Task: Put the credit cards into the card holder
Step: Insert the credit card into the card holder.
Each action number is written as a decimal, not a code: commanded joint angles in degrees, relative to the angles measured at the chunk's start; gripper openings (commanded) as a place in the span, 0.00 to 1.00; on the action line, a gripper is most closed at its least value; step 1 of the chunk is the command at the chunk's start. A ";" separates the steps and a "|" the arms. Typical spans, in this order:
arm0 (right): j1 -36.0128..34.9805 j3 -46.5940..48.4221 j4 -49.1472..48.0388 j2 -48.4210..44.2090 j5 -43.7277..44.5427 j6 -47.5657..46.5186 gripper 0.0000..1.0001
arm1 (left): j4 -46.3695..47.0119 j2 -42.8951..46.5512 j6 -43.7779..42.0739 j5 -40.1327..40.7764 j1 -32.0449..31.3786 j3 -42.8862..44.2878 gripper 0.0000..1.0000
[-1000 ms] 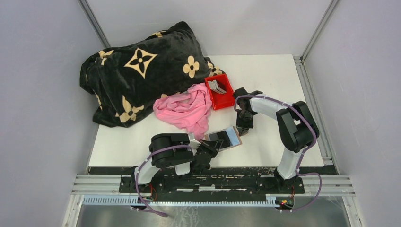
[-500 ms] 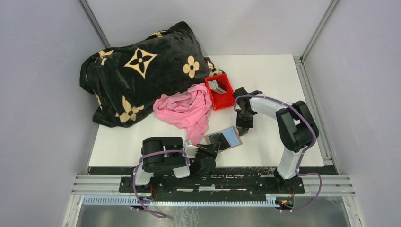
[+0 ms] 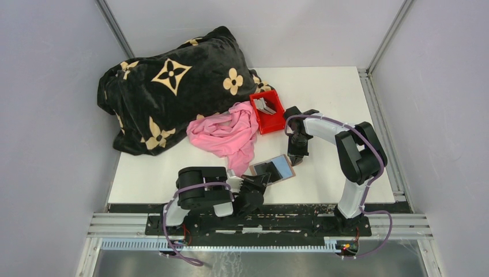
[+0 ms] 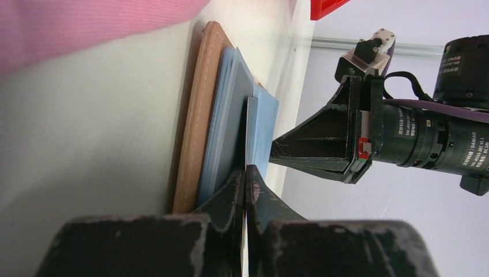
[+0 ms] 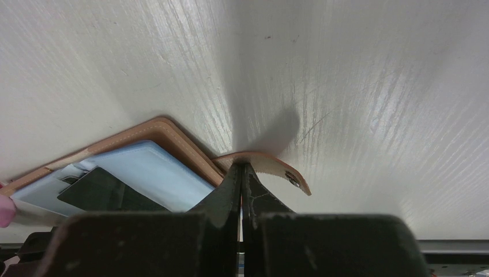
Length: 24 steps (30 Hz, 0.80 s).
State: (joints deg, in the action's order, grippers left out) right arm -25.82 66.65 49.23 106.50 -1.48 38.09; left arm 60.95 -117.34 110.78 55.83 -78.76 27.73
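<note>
Left hand (image 4: 246,171) grips card (image 4: 252,124); right hand (image 5: 242,168) seemingly pinches card holder (image 5: 173,134) tab (image 5: 271,164).

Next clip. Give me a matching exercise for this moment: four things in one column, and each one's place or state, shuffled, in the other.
Things:
1. left gripper
2. right gripper
3. red bin
4. pink cloth

Place or state:
a. holds a stack of grey cards
b. shut on the snap tab of the card holder
c. lies crumpled against the black blanket
d. shut on a thin credit card, edge-on at the holder

Pairs: 1-d, 2-b, 3-a, 4-c
</note>
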 commanded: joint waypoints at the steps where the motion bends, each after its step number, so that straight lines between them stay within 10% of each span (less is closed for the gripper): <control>1: -1.11 -4.00 -6.05 6.00 -0.58 0.63 0.01 | -2.22 -3.07 -8.86 -4.47 1.12 0.55 0.03; 19: -2.15 -4.85 -6.87 6.18 -1.43 1.33 0.01 | 4.98 -6.67 -19.81 -14.46 4.96 3.94 0.03; 24: -2.22 -4.95 -6.78 6.09 -1.04 1.16 0.01 | 0.92 -5.89 -20.51 -17.61 5.37 5.17 0.23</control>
State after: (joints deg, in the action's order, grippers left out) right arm -25.85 66.52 49.21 106.56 -2.02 38.09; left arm 71.09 -121.25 96.55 45.87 -74.19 29.95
